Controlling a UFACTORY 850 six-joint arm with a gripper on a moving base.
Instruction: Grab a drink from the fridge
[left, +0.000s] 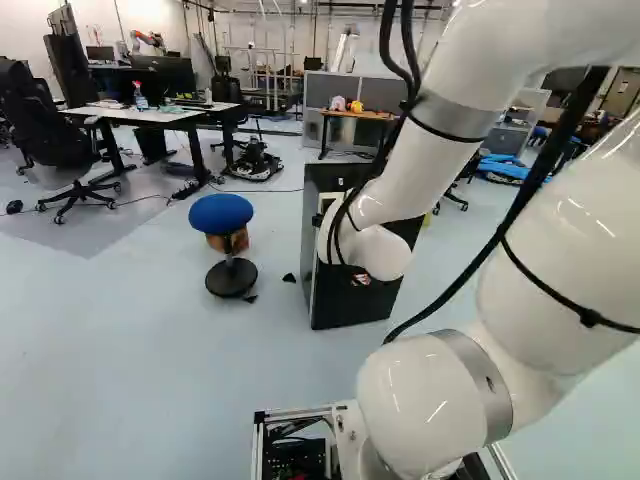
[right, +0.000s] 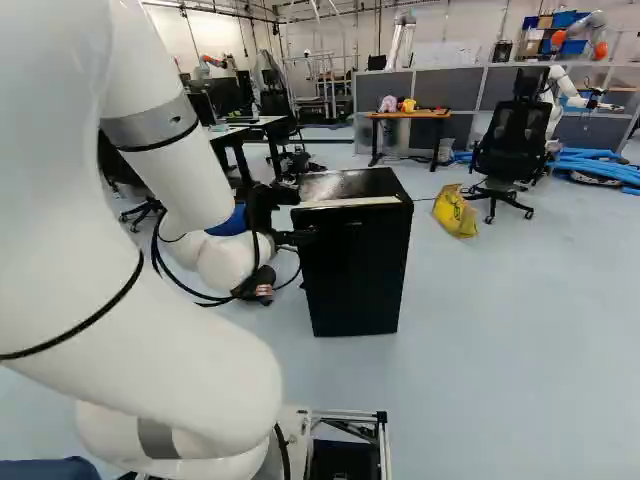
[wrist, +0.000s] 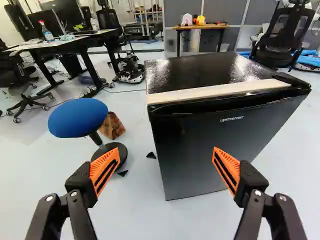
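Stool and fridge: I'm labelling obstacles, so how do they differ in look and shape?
The fridge is black, while the stool is blue on top. The fridge is boxy; the stool is round-topped and narrow in the middle. Both stand on the floor.

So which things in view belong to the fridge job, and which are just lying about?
For the job:
black fridge, door shut
the arm's hand, open

Just about:
blue-seated stool
spray bottle on the desk
yellow bag on the floor
black office chair
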